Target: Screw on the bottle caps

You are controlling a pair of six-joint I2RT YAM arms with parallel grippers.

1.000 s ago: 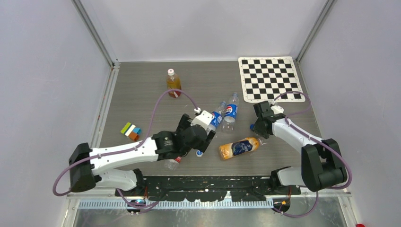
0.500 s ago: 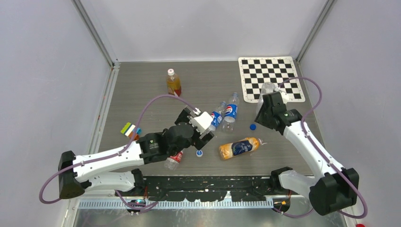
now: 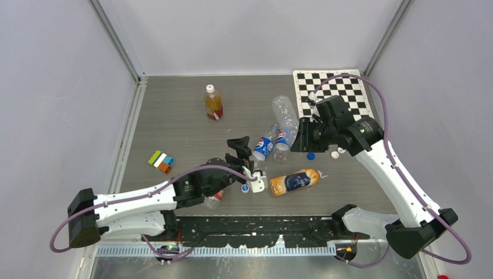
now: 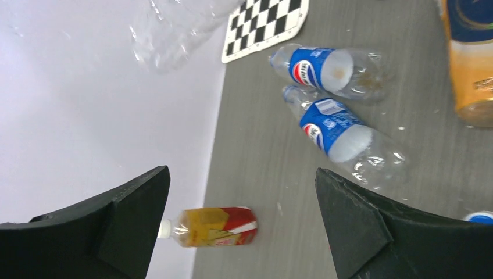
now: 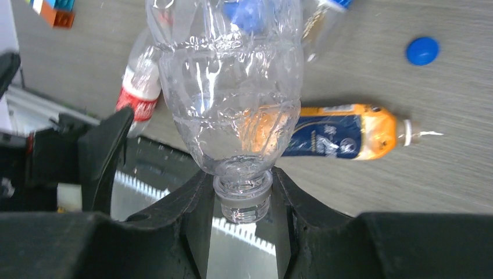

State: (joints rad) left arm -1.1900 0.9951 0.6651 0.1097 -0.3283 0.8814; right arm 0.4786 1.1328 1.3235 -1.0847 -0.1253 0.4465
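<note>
My right gripper (image 3: 300, 135) is shut on the neck (image 5: 242, 196) of a clear empty bottle (image 3: 285, 112) with no cap on it, and holds it off the table. A blue cap (image 3: 311, 155) and a white cap (image 3: 335, 154) lie under that arm. Another blue cap (image 3: 245, 188) lies by my left wrist. My left gripper (image 3: 239, 151) is open and empty, just left of two Pepsi bottles (image 3: 263, 145) lying on the table. They also show in the left wrist view (image 4: 342, 131). The blue cap shows in the right wrist view (image 5: 422, 50).
An orange drink bottle (image 3: 295, 181) lies at the front centre. A red-label bottle (image 3: 214, 197) lies under the left arm. A capped juice bottle (image 3: 213, 102) stands at the back. Coloured blocks (image 3: 160, 161) sit at the left, a checkerboard (image 3: 334, 93) at the back right.
The right arm lifted the clear bottle and swung it left over the Pepsi bottles. The left gripper rose beside the Pepsi bottles and turned.
</note>
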